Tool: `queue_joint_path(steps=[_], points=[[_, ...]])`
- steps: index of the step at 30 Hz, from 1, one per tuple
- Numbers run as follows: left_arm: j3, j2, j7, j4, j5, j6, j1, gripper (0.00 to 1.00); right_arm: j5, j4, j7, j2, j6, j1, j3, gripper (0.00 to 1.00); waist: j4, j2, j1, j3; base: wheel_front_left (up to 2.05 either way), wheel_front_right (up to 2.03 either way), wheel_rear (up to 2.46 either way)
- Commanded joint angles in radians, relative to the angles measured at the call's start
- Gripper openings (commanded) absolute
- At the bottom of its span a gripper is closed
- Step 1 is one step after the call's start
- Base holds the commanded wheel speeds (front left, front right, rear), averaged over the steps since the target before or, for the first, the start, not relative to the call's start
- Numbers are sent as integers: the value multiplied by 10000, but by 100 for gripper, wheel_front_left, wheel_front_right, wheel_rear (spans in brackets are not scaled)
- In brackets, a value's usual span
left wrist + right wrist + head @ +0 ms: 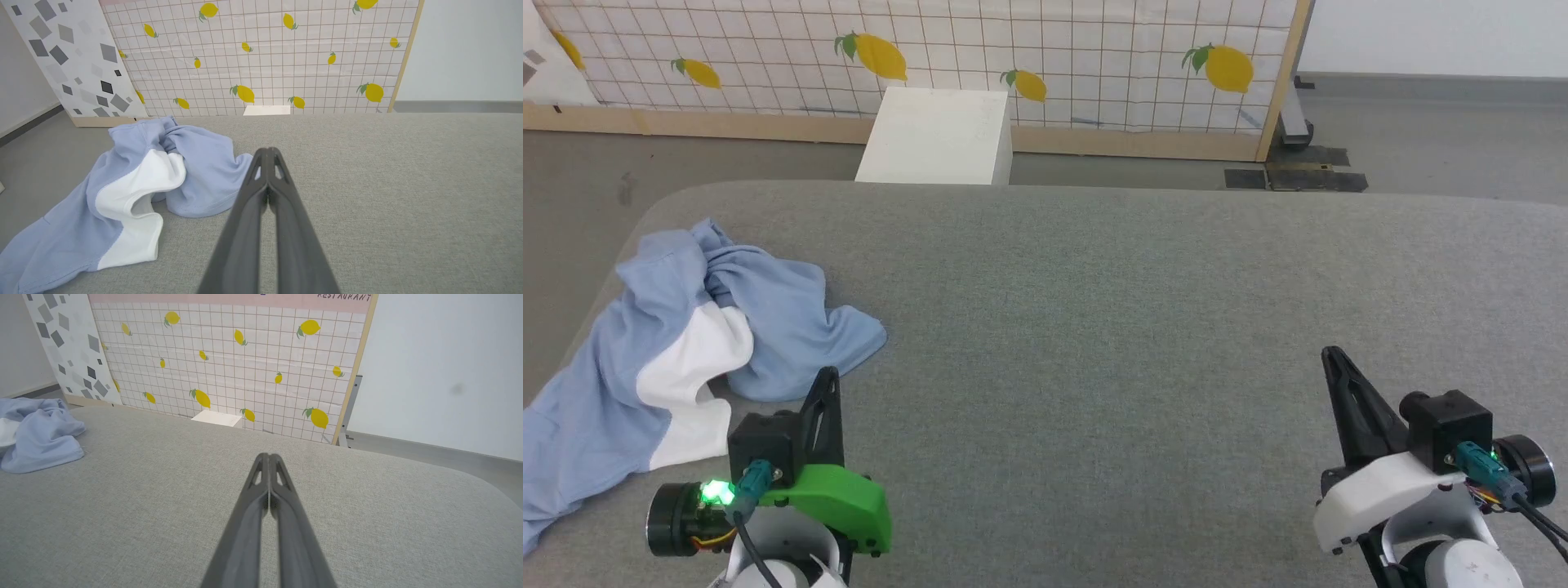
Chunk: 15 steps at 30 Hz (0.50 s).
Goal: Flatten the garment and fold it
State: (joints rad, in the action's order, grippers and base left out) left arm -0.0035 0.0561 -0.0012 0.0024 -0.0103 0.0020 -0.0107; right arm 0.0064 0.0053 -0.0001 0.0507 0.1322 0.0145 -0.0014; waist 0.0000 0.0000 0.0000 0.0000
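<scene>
The garment [784, 310] is lying crumpled at nine o'clock on the grey surface [1094, 327], with a band of its white inside showing and one end stretching toward eight o'clock. The left hand [828, 376] is sitting at seven o'clock, its two dark fingers pressing together on nothing, the tip just beside the nearest blue fold. The right hand [1330, 354] is sitting at five o'clock, fingers likewise pinching together and empty, well apart from the cloth. A white box [935, 135] is standing beyond the surface at twelve o'clock.

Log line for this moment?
garment: crumpled, untouched | left end effector: shut, empty | right end effector: shut, empty | fold: not started
</scene>
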Motion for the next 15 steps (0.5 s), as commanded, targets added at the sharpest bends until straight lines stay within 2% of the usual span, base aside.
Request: queue_joint_path(steps=[1,5,6,15], points=[[35,-59,12,-24,103,-20,107,0,-64,-53,1,-5,-15,-145,14,0,0,0,0,0,0,0,0],[-1,0,-1,0,-2,0,1,0,4,1,-1,0,0,-2,1,0,0,0,0,0,0,0,0],[-16,2,0,0,-4,0,-2,100,5,6,0,0,0,1,-4,100,0,0,0,0,0,0,0],[-157,-2,-158,124,-144,54,-9,100,239,114,-160,1,-1,-73,-44,100,4,0,0,4,0,0,0]])
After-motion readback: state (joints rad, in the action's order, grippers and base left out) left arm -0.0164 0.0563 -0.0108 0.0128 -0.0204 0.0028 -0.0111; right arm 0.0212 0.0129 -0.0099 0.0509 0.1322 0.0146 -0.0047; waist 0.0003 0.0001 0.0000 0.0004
